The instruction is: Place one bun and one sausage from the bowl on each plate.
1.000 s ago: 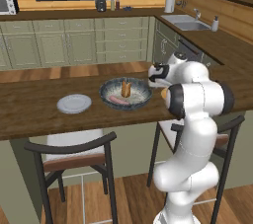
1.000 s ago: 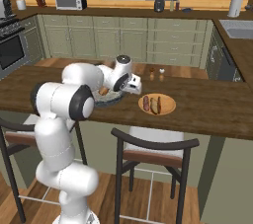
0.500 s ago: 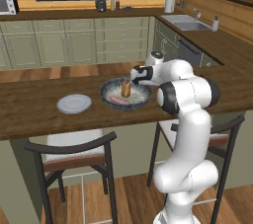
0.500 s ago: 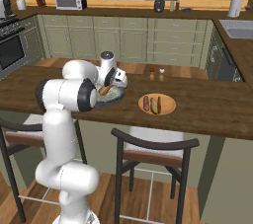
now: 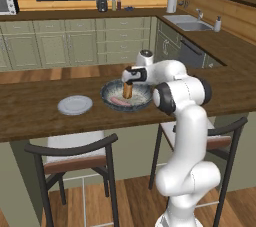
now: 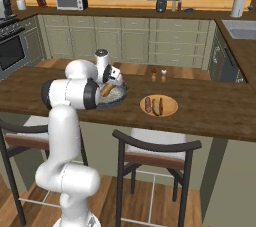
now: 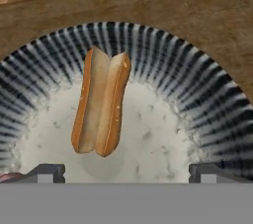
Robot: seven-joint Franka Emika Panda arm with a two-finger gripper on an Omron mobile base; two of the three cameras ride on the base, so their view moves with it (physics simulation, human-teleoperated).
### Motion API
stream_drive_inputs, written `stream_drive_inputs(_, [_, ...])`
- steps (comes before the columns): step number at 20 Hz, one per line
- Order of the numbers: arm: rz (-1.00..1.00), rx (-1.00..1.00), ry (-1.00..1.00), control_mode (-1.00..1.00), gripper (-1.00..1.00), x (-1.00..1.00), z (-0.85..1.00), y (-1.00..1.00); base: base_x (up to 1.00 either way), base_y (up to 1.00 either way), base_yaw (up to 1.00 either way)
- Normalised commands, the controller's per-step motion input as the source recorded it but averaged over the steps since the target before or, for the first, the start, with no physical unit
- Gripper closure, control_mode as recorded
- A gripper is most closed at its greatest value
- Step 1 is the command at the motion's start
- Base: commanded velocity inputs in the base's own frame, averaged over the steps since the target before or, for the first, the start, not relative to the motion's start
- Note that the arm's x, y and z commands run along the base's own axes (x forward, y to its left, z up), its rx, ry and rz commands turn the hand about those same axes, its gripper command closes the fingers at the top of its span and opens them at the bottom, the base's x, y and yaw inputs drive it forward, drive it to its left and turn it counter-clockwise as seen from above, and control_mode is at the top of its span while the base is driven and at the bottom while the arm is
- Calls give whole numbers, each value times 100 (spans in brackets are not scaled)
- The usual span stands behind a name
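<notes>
Kitchen counter, near edge | claw (image 7: 126, 171) hovers spread wide and empty over speckled bowl (image 7: 207, 94) | hot-dog bun (image 7: 101, 101) lies straight ahead in bowl's middle, long axis pointing away from fingertips | sausage (image 5: 120, 102) beside it.

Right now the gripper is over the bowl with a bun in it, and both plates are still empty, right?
Not quite. The gripper is over the bowl holding a bun, but only the pale plate is empty. The right base view shows the tan plate holding food.
</notes>
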Motion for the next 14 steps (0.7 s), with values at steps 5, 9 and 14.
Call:
stream_drive_inputs(5, [-8, 2, 2, -100, -100, 2, -40, 29, 0, 0, 0])
stream_drive_inputs(9, [-7, 6, 1, -100, -100, 10, -8, 18, 0, 0, 0])
stream_drive_inputs(14, [-1, 1, 0, -100, -100, 42, 0, 3, 0, 0, 0])
